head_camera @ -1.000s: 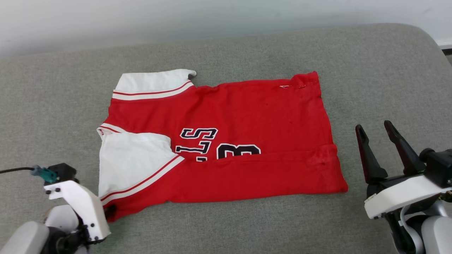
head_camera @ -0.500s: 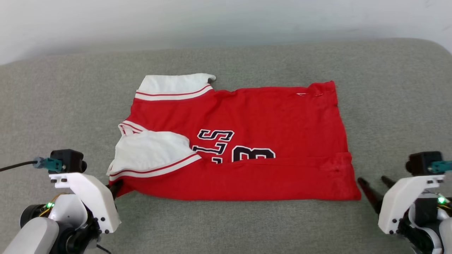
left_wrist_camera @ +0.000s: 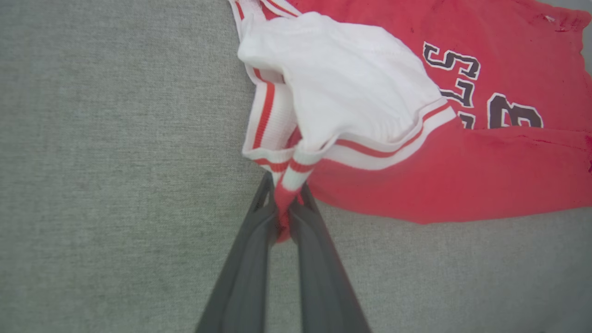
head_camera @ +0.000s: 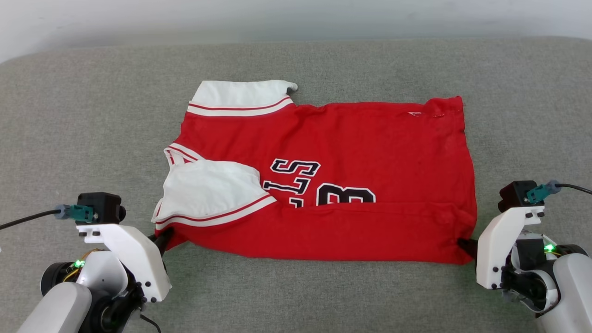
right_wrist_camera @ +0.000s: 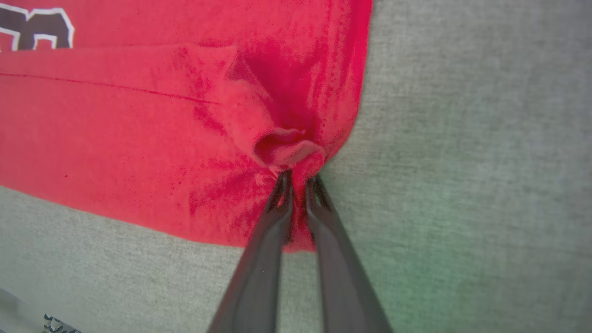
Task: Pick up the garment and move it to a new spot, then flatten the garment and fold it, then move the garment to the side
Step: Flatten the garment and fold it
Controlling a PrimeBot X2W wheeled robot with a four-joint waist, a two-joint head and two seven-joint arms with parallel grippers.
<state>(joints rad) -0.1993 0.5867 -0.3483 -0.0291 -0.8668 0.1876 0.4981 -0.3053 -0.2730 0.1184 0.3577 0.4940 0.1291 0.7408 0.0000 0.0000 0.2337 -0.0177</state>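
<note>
On the grey cushion (head_camera: 92, 115) the shirt (head_camera: 351, 152) is laid partly folded. Light, limp cloth is expected, best taken at corners. It is pinched at the sleeve trim by the left gripper (left_wrist_camera: 286, 217) and at the hem corner by the right gripper (right_wrist_camera: 298, 185).

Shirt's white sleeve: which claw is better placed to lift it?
Left. The left claw pinches the striped trim by that sleeve; the right claw grips the near hem corner of the shirt.

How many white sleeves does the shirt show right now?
2. One sleeve lies flat at the shirt's far-left corner; the other is folded over the front, near the left gripper.
</note>
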